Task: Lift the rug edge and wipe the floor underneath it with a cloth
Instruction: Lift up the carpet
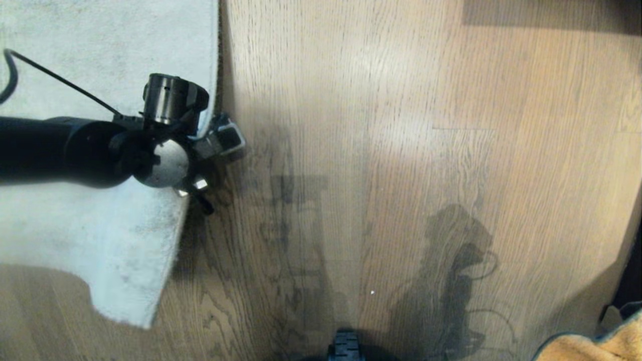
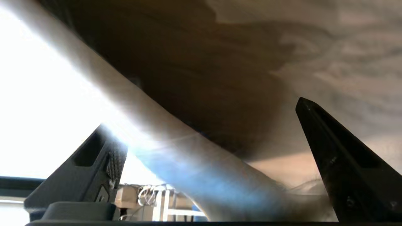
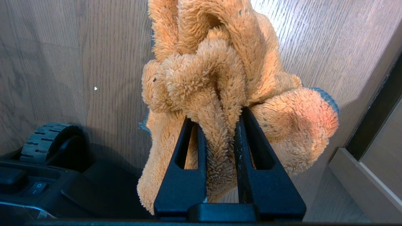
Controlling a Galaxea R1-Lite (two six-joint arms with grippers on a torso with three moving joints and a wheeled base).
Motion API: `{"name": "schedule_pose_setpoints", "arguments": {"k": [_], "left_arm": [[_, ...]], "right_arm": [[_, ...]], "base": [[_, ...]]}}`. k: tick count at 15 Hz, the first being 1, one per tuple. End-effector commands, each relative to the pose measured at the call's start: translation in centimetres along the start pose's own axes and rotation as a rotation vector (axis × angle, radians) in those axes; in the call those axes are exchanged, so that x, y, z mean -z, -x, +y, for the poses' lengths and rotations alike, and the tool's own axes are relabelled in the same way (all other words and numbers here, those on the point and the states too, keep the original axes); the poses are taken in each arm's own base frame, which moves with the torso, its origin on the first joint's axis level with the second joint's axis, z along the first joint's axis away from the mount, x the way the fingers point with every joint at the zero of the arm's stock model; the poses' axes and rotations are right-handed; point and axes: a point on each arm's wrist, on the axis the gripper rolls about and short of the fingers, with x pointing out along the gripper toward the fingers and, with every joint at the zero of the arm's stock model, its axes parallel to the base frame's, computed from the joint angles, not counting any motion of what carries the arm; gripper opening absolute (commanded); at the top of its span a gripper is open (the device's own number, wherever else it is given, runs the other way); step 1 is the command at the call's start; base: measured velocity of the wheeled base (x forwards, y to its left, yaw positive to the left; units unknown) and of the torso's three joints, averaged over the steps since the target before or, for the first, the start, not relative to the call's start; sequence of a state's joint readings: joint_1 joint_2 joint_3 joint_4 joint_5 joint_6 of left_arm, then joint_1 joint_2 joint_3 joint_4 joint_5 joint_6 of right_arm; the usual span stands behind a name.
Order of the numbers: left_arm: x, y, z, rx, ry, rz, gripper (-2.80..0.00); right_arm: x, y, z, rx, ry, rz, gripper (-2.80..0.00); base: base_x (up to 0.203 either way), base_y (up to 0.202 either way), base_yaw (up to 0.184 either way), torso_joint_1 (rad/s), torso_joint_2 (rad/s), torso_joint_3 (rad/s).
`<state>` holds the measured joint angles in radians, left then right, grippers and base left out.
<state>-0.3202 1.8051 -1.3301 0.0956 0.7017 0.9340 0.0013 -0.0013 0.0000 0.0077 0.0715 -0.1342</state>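
My left gripper (image 2: 207, 163) hangs with its two black fingers spread wide, and the border of the big pale grey short-pile rug (image 2: 194, 163) runs slantwise through the gap between them, not yet pinched. Seen from my head camera, this claw (image 1: 200, 193) sits at the rug's long straight edge (image 1: 213, 75), low over the light brown oak-look plank floor (image 1: 401, 125), with the rug's square corner nearer my base. The rug looks floppy but large, so I judge it will drape and drag rather than lift stiffly; the thin border is the sensible place to take hold, gripping deep enough that the short pile does not slip free.

My right gripper (image 3: 220, 125) is clamped on a small fluffy orange microfibre cloth with dark trim (image 3: 220, 69), a fold squeezed between the black fingers and the rest bunched beyond the tips. It looks soft, light and grippy. In the head view that cloth (image 1: 592, 346) shows only at the bottom right corner, well apart from the rug.
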Motion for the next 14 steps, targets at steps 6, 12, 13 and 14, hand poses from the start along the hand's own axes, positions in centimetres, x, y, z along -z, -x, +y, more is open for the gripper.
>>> {"name": "schedule_pose_setpoints", "arguments": {"k": [6,12,13,14], "left_arm": [[0.1,1.1,-0.2,0.002,-0.039,-0.014,0.00],[0.2,3.2,-0.7,-0.061,-0.044,0.030,0.00],[0.3,3.6,-1.0,-0.068,-0.049,0.037,0.00],[0.4,4.0,-1.4,-0.065,-0.044,0.035,0.00]], "right_arm": [[0.0,0.0,0.0,-0.001,0.001,0.001,-2.80],[0.0,0.0,0.0,-0.001,0.001,0.001,-2.80],[0.0,0.0,0.0,-0.001,0.001,0.001,-2.80],[0.0,0.0,0.0,-0.001,0.001,0.001,-2.80]], "base": [[0.000,0.000,0.000,0.000,0.00,0.000],[0.000,0.000,0.000,0.000,0.00,0.000],[0.000,0.000,0.000,0.000,0.00,0.000],[0.000,0.000,0.000,0.000,0.00,0.000]]}}
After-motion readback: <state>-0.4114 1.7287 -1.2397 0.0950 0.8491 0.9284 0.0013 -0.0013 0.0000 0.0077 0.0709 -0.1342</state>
